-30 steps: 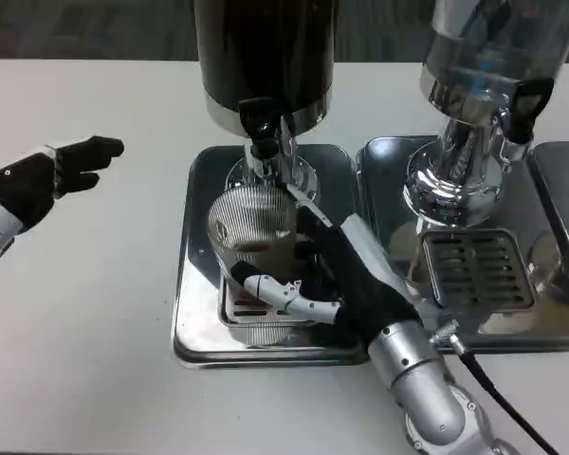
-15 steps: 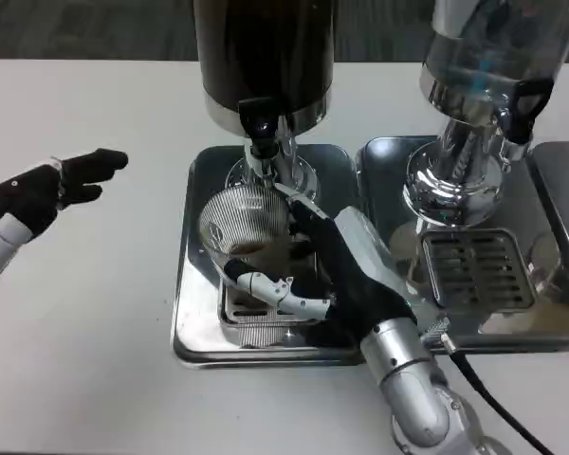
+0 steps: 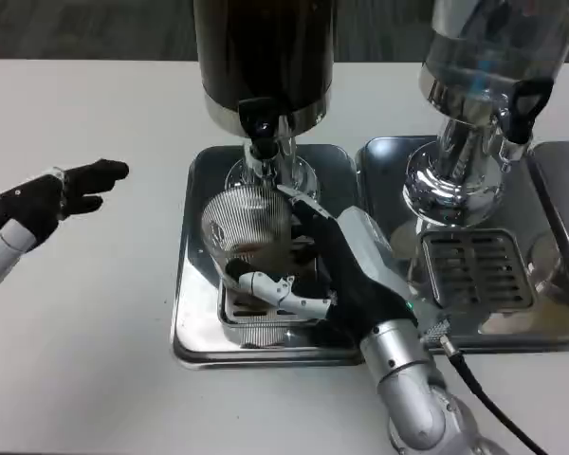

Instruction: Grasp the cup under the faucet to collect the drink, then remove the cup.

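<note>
Clear cup (image 3: 245, 220), one, in right hand (image 3: 346, 270); left hand (image 3: 47, 196) empty, fingers apart.

A drinks station: dispensers (image 3: 264, 66) on steel drip trays (image 3: 194, 284).

bright even overhead light, glare on steel trays (image 3: 192, 313), soft shadows, slight blur

faucet (image 3: 262, 142) just above cup (image 3: 247, 223) | tray rim (image 3: 185, 284) (left table bare)
</note>
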